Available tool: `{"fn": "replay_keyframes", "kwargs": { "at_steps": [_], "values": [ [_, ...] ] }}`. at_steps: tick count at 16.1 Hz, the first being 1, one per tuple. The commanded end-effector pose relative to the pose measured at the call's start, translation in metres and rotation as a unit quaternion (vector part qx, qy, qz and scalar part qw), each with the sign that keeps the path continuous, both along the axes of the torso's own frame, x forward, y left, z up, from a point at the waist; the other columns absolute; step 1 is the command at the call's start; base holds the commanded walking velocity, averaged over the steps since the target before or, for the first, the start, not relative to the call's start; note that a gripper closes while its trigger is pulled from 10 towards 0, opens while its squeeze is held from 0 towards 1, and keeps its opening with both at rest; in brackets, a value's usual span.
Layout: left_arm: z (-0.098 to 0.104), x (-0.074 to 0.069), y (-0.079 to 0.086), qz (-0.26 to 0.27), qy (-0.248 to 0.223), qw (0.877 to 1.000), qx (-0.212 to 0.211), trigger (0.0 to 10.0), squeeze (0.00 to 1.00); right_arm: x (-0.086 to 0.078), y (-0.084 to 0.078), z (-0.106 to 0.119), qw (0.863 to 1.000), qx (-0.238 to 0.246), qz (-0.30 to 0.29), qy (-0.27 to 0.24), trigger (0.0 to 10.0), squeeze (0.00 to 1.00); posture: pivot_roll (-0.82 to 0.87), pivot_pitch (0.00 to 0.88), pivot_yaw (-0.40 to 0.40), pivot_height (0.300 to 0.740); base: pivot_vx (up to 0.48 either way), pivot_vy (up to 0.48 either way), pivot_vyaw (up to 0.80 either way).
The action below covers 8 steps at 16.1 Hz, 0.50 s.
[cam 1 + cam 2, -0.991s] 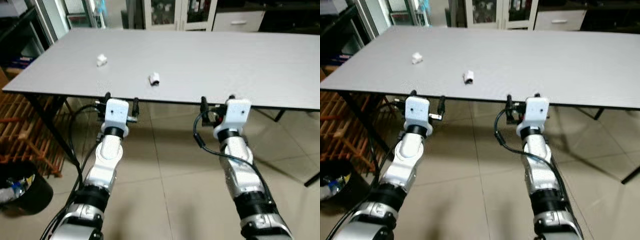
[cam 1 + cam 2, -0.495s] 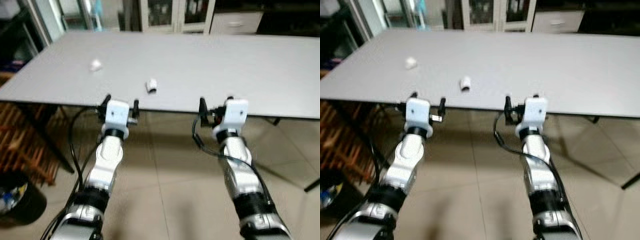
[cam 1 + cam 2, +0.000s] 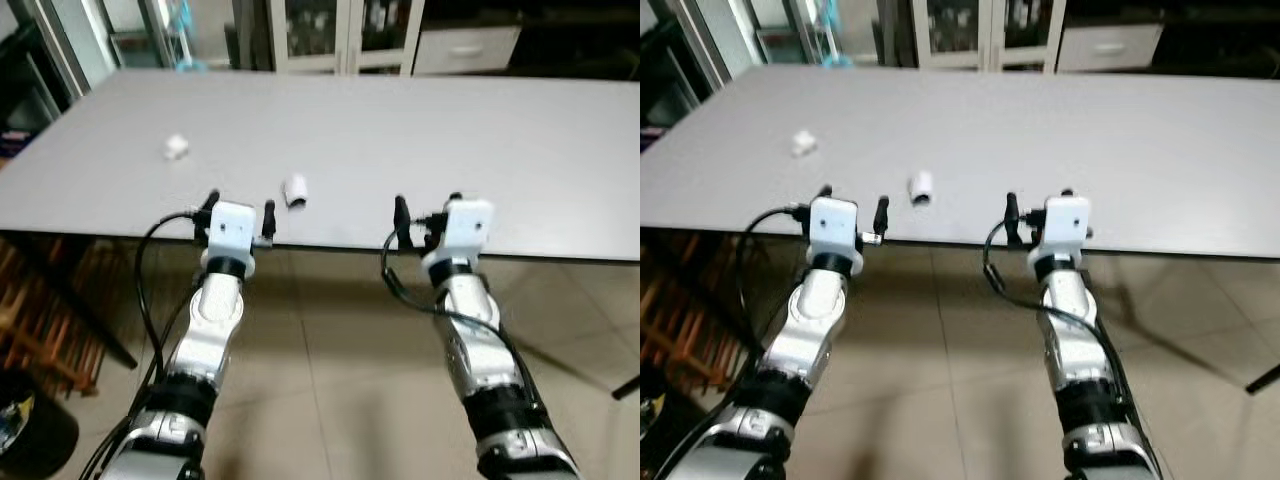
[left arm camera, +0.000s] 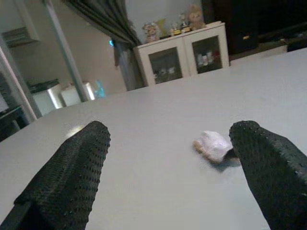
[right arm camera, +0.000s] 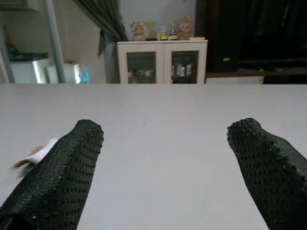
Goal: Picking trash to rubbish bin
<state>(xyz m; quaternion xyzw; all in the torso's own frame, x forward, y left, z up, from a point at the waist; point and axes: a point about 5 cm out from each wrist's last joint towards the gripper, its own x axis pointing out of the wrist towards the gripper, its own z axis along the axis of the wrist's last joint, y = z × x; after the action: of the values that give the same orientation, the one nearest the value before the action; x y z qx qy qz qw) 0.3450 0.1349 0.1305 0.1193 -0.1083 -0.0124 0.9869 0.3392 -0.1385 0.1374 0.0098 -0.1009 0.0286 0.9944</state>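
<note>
Two crumpled white scraps of trash lie on the grey table: one scrap near the front edge, the other scrap farther left. My left gripper is open at the table's front edge, just left of the nearer scrap, which lies a short way beyond its fingertips. My right gripper is open too, at the edge farther right, with that same scrap off beside one finger.
A black rubbish bin stands on the tiled floor at the lower left, beside a wooden rack under the table's left end. White glass-door cabinets line the wall behind the table.
The camera has moved closer to the table and the view has shifted; the scraps now sit lower and nearer my grippers. Both grippers stay open at the table's edge.
</note>
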Motion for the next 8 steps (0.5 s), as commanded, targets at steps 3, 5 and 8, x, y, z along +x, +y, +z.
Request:
{"fn": "replay_keyframes", "kwargs": {
  "at_steps": [3, 5, 8],
  "values": [
    [0.003, 0.0011, -0.0114, -0.015, -0.003, 1.0, -0.001, 10.0, 0.0, -0.0002, -0.0131, 0.0009, 1.0, 0.004, -0.021, -0.001, 10.0, 0.0, -0.03, 0.05, 0.029, 0.74, 0.396, 0.0, 0.0],
    [0.0029, 0.0012, -0.0111, -0.016, -0.003, 1.0, -0.001, 10.0, 0.0, -0.0002, -0.0123, 0.0006, 1.0, 0.004, -0.02, 0.0, 10.0, 0.0, -0.03, 0.047, 0.029, 0.74, 0.398, 0.0, 0.0],
    [0.0034, 0.0015, -0.0112, -0.015, -0.003, 1.0, -0.001, 10.0, 0.0, 0.0, -0.0122, 0.0002, 1.0, 0.004, -0.019, 0.0, 10.0, 0.0, -0.03, 0.041, 0.03, 0.74, 0.399, 0.0, 0.0]
  ]
}}
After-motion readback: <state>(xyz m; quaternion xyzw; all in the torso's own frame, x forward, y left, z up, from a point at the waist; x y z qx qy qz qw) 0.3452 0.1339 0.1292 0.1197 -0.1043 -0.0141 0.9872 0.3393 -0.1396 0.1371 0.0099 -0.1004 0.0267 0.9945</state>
